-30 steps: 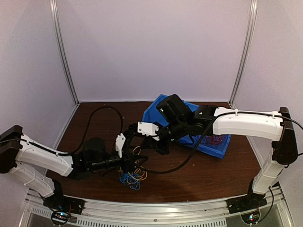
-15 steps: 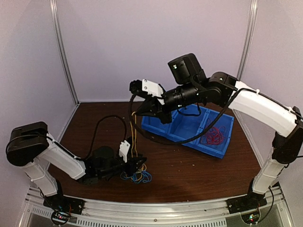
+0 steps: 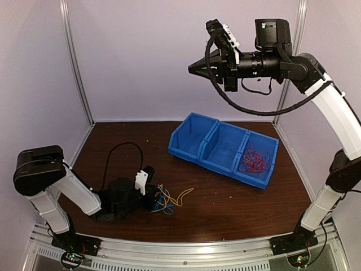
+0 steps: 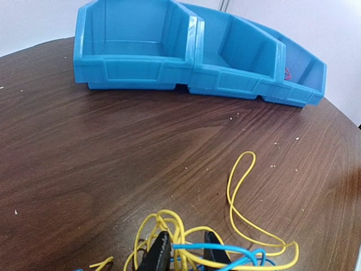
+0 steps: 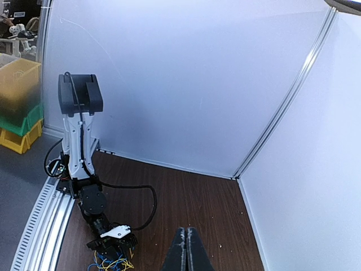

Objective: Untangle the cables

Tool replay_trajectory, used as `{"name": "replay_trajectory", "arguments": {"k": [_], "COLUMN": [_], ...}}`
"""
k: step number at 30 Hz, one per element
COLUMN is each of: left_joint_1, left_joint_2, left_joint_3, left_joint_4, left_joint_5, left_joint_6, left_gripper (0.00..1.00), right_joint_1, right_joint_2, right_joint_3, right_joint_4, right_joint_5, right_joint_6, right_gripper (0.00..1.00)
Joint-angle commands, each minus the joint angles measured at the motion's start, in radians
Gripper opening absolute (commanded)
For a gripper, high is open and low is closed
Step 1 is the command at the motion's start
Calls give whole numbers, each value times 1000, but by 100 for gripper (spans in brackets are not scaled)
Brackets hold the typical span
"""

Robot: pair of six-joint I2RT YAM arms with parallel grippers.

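The cables (image 3: 163, 200) lie as a small bunch of yellow, blue and orange loops on the dark table, front left. My left gripper (image 3: 153, 195) rests low on the bunch. In the left wrist view its fingers (image 4: 159, 254) stand close on either side of yellow and blue strands (image 4: 186, 248). One long yellow loop (image 4: 240, 192) trails free to the right. My right gripper (image 3: 192, 68) is raised high above the table, shut and empty. The right wrist view shows its jaws pressed together (image 5: 186, 231), with the bunch (image 5: 110, 262) far below.
A blue three-compartment bin (image 3: 180, 141) sits at the back right of the table. Its right compartment holds red wire loops (image 3: 254, 161). In the left wrist view the bin (image 4: 135, 73) stands beyond bare wood. A thick black arm cable (image 3: 113, 161) arcs over the table's left.
My right arm has risen to high above the bin. The yellow cable it was lifting now lies on the table. My left gripper has closed on the bunch.
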Motion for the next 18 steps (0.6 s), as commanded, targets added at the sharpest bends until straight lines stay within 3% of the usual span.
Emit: {"name": "replay_trajectory", "arguments": {"k": [1,4,7,10,18], "left_joint_1": [3,2,2,2,3], "left_joint_2": [-33,-88,-141,-178,-193], "left_joint_3": [23,68,96,96,78], "left_joint_4": [-48,-194,-280,-310,-339], "left_joint_5": [-1,8,9,2,-2], "left_joint_6": [8,36,52,52,13], "left_gripper": [21,21,22,23,24], "right_joint_1": [-10,-10,-8,-7,6], "right_joint_2": [-31,-64,-106,-123,-32], "right_joint_3": [-14,-219,-493,-729,-1021], "right_joint_4": [-22,2,60,157,407], "right_joint_5": [-69,-101,-70,7,-6], "right_joint_6": [7,-10,-67,-103,-9], "right_gripper": [0,0,23,34,49]}}
